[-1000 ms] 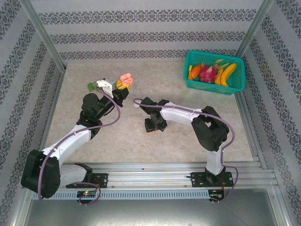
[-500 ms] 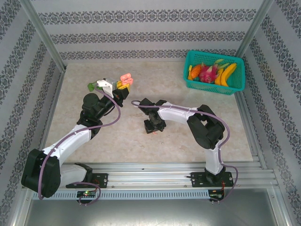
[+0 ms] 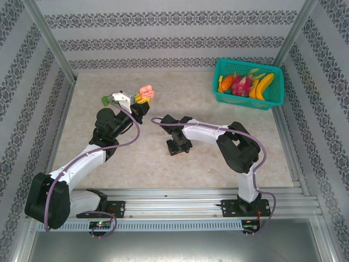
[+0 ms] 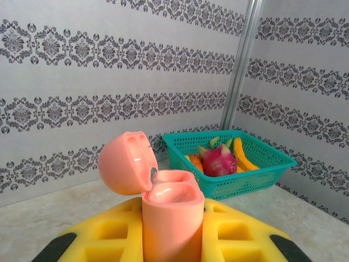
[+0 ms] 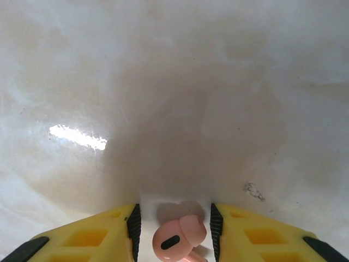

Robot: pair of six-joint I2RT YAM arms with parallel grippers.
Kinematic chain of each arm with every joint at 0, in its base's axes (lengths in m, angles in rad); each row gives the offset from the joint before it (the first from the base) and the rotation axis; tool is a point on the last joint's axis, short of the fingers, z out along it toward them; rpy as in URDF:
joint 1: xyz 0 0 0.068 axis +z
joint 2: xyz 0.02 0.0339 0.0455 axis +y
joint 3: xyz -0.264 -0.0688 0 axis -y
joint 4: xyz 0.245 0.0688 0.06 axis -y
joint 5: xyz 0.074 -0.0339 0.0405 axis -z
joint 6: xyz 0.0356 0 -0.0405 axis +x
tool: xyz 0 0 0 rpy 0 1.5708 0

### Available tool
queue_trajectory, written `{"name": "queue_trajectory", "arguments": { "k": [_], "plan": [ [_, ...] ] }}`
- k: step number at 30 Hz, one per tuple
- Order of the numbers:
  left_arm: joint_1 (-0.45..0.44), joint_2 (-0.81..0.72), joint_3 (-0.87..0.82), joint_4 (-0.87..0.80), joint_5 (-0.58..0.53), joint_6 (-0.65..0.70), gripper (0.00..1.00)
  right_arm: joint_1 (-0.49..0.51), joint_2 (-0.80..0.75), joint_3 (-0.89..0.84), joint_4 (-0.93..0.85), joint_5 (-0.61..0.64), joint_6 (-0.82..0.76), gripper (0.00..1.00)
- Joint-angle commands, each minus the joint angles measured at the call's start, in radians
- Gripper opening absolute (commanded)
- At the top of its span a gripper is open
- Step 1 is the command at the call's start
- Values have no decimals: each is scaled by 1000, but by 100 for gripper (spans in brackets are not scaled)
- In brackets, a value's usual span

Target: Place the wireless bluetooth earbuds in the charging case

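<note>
Earbud (image 5: 177, 240), pink and stemmed, lies flat on the table (image 3: 218, 87), well to the left of the teal basket (image 3: 248, 101) and nearer the arm bases than it. The right gripper (image 5: 173, 215) is down over the earbud, one yellow finger on each side. In the right wrist view a thin strip of table shows between each finger and the earbud, so the jaws are open and not gripping.

Over the last second these jaws have been drawing in toward the earbud. Seen from above, the right arm has also edged a little farther left, away from the basket. I judge the pick to be in its closing stroke, with the earbud roughly centred. It is small and rounded, so an uneven squeeze could tip it or squirt it out.

The charging case (image 4: 166, 202), pink too, is clamped upright in the closed left gripper (image 4: 173, 213) with its lid (image 4: 125, 164) swung open. It is held above the table, farther left of the basket than the earbud and about level with the basket's near wall. The left arm has not moved in that second, so the case is waiting ready. Both wells look empty, though their floors are partly hidden, so the insertion itself has yet to start.
</note>
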Motion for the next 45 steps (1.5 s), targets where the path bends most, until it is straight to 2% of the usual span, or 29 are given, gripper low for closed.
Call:
{"name": "queue_trajectory", "arguments": {
  "k": [1,36,45],
  "plan": [
    [12,3,32,35,20,-6,0,11,-8,-12,-24,13,3,40],
    [10,1,37,45,18,-19,0,17,-46,-86,0,20,27,36],
    [11,-4,30,39,21,-14,0,23,-44,-97,13,15,35,30]
  ]
}}
